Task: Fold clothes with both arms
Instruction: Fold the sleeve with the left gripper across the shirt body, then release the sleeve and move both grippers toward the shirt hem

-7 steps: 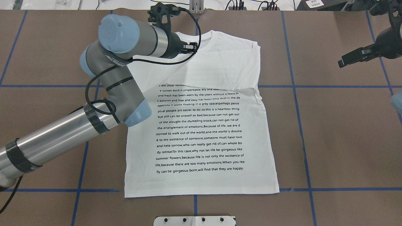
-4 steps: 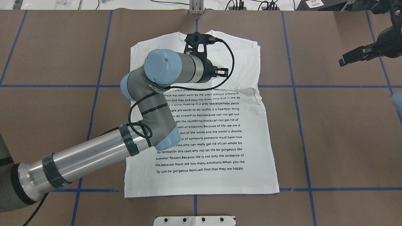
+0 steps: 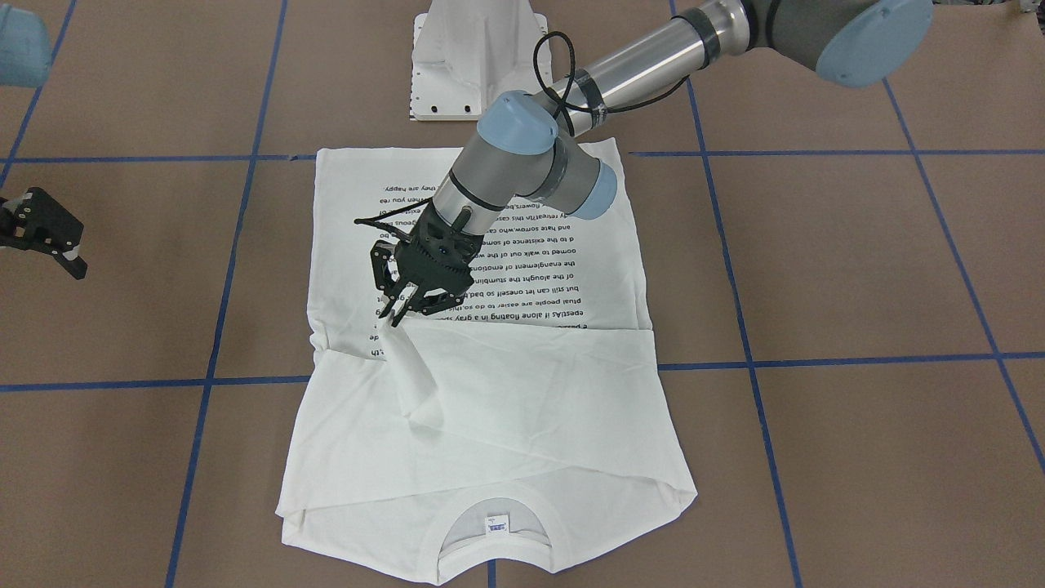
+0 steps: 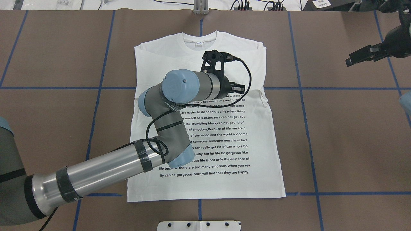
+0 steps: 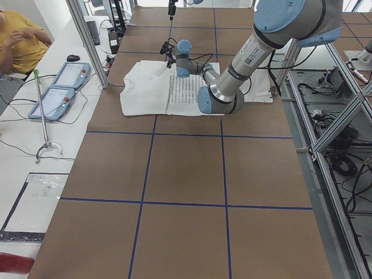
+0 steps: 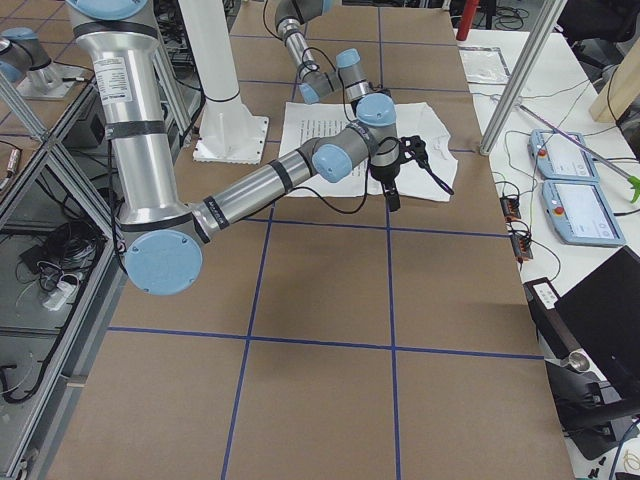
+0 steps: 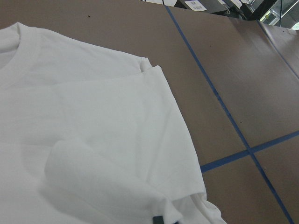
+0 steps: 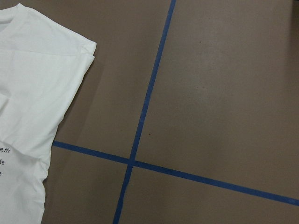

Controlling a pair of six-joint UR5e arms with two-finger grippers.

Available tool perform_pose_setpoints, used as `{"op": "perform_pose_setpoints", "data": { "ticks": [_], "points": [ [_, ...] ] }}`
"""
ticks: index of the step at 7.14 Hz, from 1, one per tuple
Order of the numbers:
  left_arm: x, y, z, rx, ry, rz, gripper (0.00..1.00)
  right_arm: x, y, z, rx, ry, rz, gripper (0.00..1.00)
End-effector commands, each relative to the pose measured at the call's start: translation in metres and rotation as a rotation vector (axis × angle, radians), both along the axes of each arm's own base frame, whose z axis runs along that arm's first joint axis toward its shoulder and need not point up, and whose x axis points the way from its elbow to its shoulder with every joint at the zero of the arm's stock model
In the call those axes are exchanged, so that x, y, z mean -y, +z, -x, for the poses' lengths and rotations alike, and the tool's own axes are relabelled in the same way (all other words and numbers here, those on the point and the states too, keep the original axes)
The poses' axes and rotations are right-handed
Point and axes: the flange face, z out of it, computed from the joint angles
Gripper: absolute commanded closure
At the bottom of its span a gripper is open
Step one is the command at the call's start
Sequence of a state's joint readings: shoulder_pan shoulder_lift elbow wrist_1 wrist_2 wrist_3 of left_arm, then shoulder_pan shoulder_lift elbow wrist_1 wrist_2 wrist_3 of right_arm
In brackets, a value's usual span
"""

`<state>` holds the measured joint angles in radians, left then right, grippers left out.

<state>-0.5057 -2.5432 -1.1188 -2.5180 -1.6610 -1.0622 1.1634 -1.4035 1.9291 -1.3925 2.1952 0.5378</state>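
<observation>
From the front, left pincer [image 3: 397, 314] pinching sleeve [image 3: 412, 371], hidden overhead

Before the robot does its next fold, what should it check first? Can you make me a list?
1. Left gripper holding the sleeve: ok, the fingers pinch its end, lifted off the shirt.
2. Sleeve folded across the T-shirt: not ok, it hangs in the air.
3. Right gripper out of the way: ok, it is over bare table, off the shirt.
4. Right gripper open and empty: cannot tell if open; nothing shows in it.
5. Bottom hem flat: ok, it lies straight.
6. Collar flat: ok.
</observation>
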Motion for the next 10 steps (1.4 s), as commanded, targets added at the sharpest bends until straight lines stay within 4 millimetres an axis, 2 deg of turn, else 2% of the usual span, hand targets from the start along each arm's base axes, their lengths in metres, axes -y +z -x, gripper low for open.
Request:
{"op": "perform_pose_setpoints", "data": {
  "ticks": [1, 2, 3, 4, 5, 6, 7, 9, 10],
  "points": [
    [0.008, -0.014, 0.028, 0.001, 0.076, -0.016, 0.00, 0.010, -0.027, 0.021, 0.035, 0.024, 0.024, 0.00],
    [0.014, -0.010, 0.060, 0.027, 0.118, -0.009, 0.00, 0.020, -0.050, 0.052, 0.063, 0.031, 0.045, 0.00],
    [0.012, 0.000, 0.097, 0.081, 0.109, -0.041, 0.00, 0.020, -0.074, 0.099, 0.064, 0.054, 0.056, 0.00],
    [0.021, 0.013, 0.138, 0.167, 0.109, -0.061, 0.00, 0.024, -0.099, 0.145, 0.069, 0.077, 0.065, 0.00],
    [0.031, 0.036, 0.182, 0.229, 0.132, -0.072, 0.00, 0.021, -0.120, 0.179, 0.067, 0.093, 0.079, 0.00],
    [0.023, 0.076, 0.219, 0.265, 0.138, -0.085, 0.00, 0.009, -0.139, 0.193, 0.058, 0.111, 0.098, 0.00],
    [0.000, 0.110, 0.250, 0.283, 0.136, -0.073, 0.00, -0.027, -0.154, 0.200, 0.073, 0.121, 0.108, 0.00],
    [-0.059, 0.150, 0.314, 0.302, 0.125, 0.019, 0.00, -0.126, -0.153, 0.211, 0.115, 0.161, 0.141, 0.00],
    [-0.091, 0.164, 0.341, 0.255, 0.091, 0.166, 0.00, -0.170, -0.143, 0.218, 0.114, 0.184, 0.159, 0.00]
  ]
}}
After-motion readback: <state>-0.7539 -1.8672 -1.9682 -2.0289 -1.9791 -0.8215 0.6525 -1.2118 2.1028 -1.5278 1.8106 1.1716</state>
